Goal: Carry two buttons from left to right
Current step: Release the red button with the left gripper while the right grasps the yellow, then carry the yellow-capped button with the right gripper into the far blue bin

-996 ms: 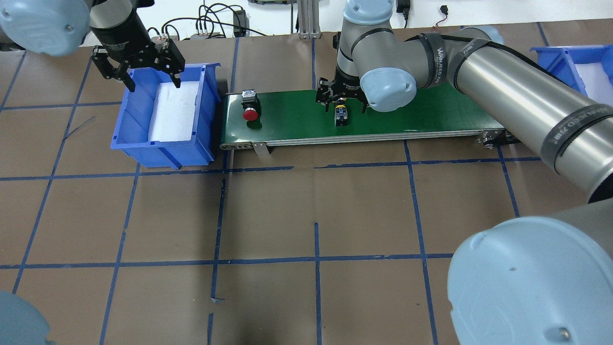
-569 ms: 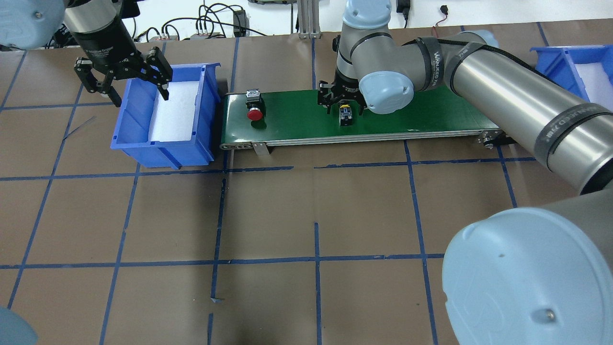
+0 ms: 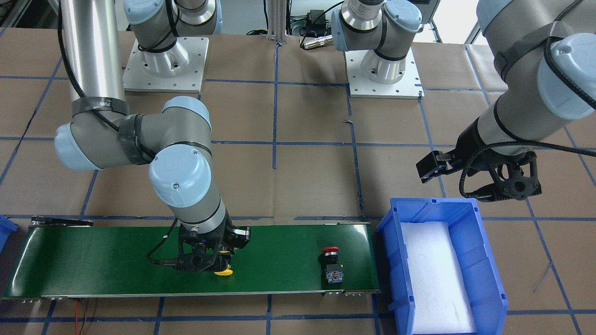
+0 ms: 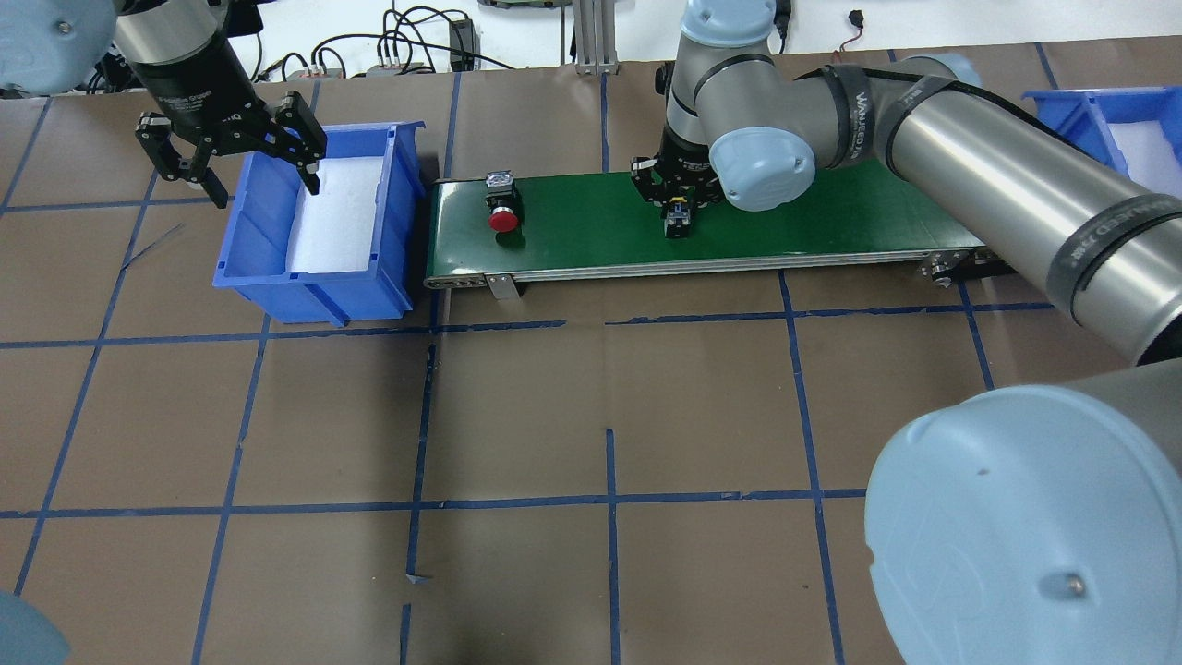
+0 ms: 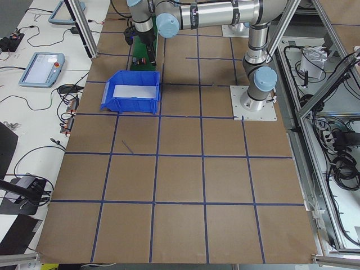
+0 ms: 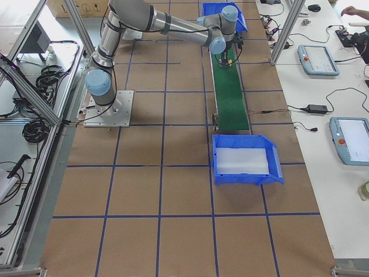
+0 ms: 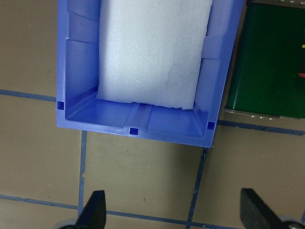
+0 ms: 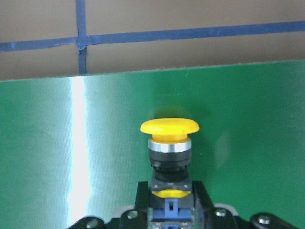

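The yellow button (image 8: 169, 127) lies on its side on the green conveyor belt (image 4: 831, 222), cap pointing away from the wrist; it also shows in the overhead view (image 4: 679, 223) and the front view (image 3: 223, 271). My right gripper (image 8: 170, 194) is shut on its contact block, low over the belt's middle (image 4: 679, 196) (image 3: 205, 261). The red button (image 4: 503, 218) (image 3: 331, 251) lies on the belt near its left end, apart from both grippers. My left gripper (image 4: 265, 187) (image 7: 174, 214) is open and empty, above the table at the far-left edge of the blue bin (image 4: 314, 286).
The left blue bin (image 3: 389, 260) (image 7: 138, 130) holds only a white foam pad. A second blue bin (image 4: 1071, 109) stands past the belt's right end. Cables lie along the table's far edge.
My right gripper has closed on the yellow button and shifted a little right with it. The red button has moved right along the belt. My left gripper has drawn back to the left.
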{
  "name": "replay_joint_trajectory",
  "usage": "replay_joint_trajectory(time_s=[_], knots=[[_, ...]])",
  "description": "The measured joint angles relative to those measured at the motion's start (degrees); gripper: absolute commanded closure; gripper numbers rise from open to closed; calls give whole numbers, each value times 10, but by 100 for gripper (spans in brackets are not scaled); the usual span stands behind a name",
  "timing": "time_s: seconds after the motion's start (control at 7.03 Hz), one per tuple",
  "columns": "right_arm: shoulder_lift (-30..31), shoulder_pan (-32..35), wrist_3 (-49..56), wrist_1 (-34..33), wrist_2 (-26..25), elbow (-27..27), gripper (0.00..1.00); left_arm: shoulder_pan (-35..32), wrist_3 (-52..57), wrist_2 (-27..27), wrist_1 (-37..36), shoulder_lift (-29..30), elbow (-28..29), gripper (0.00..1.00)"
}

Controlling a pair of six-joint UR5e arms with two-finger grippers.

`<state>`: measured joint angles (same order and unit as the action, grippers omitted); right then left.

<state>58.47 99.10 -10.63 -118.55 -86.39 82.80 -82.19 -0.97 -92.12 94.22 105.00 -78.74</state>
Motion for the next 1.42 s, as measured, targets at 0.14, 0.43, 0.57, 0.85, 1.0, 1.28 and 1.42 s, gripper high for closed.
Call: replay_joint_trajectory(time_s=[0.14, 0.43, 0.57, 0.85, 1.0, 1.28, 1.42], knots=[[8, -25, 39, 24, 2, -5, 92, 4, 0, 0, 0, 1, -1, 0], [39, -91, 155, 75, -2, -8, 92, 16, 0, 0, 0, 2, -2, 0], [58, -134, 226, 99, -9, -6, 92, 18, 0, 0, -1, 3, 0, 0], [94, -235, 383, 145, -45, -5, 91, 18, 0, 0, -1, 4, 2, 0], [108, -290, 456, 159, -57, -5, 91, 19, 0, 0, -1, 4, 2, 0], [121, -400, 573, 186, -64, -9, 91, 19, 0, 0, -1, 4, -3, 0], [121, -448, 620, 192, -64, -15, 91, 19, -1, 0, -1, 4, -7, 0]])
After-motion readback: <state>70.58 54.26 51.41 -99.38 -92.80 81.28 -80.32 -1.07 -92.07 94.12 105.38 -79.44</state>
